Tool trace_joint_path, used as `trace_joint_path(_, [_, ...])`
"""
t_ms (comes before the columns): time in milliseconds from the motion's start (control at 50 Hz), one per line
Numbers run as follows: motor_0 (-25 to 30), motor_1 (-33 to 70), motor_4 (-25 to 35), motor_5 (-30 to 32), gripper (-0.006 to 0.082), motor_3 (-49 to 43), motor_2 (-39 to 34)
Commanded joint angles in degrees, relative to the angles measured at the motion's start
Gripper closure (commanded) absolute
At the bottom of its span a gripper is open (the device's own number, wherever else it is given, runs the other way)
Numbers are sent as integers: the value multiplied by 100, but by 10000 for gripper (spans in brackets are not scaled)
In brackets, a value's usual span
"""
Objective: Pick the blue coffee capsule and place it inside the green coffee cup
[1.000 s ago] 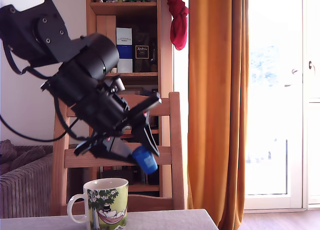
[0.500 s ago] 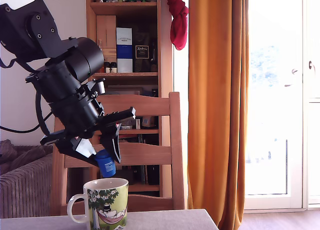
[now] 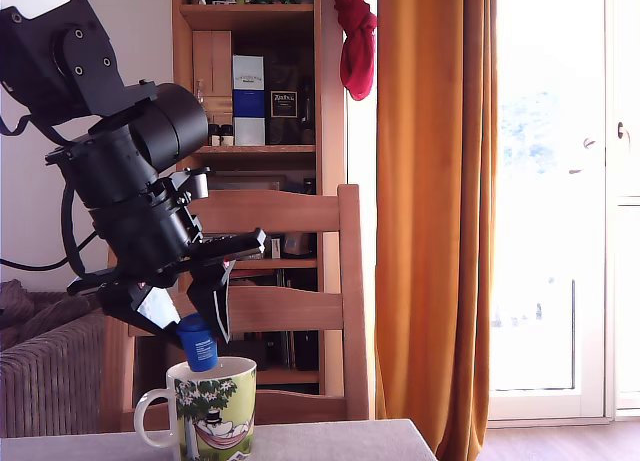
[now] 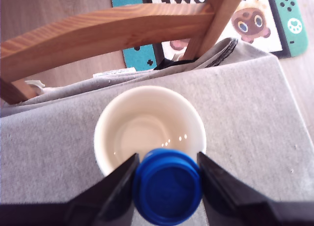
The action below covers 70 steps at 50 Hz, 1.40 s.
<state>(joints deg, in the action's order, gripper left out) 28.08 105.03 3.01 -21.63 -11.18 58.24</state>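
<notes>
Exterior view: gripper clamped on blue capsule, just above rim of green cup; cup on grey-covered table, wooden chair behind.

Wrist view: capsule pinched between both dark fingers, over near edge of cup's white, empty inside; grey cloth beneath.

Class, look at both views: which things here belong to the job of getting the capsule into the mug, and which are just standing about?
Part of the job:
blue coffee capsule, held in the gripper
green coffee cup, empty, just below the capsule

Standing about:
wooden chair
bookshelf
orange curtain
grey cloth under the cup
</notes>
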Motion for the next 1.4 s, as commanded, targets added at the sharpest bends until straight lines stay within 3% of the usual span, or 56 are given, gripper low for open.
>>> trace_joint_path(0, [15,-44,-9,70,376,-35,-35])
trace_joint_path(80, [15,-44,-13,133,265,-37,-35])
trace_joint_path(260, [15,-44,-7,179,276,-9,-35])
trace_joint_path(340, [15,-57,-9,254,406,4,-35])
trace_joint_path(440, [15,-138,-15,422,678,4,-35])
trace_joint_path(500, [7,-234,-101,588,796,0,-35])
trace_joint_path(1000, [-197,-1703,-1062,1263,785,-1123,-50])
trace_joint_path(1180, [-516,-2079,-1029,1567,785,-1198,-105])
trace_joint_path(1380, [-1045,-2461,-492,1764,785,-1193,-225])
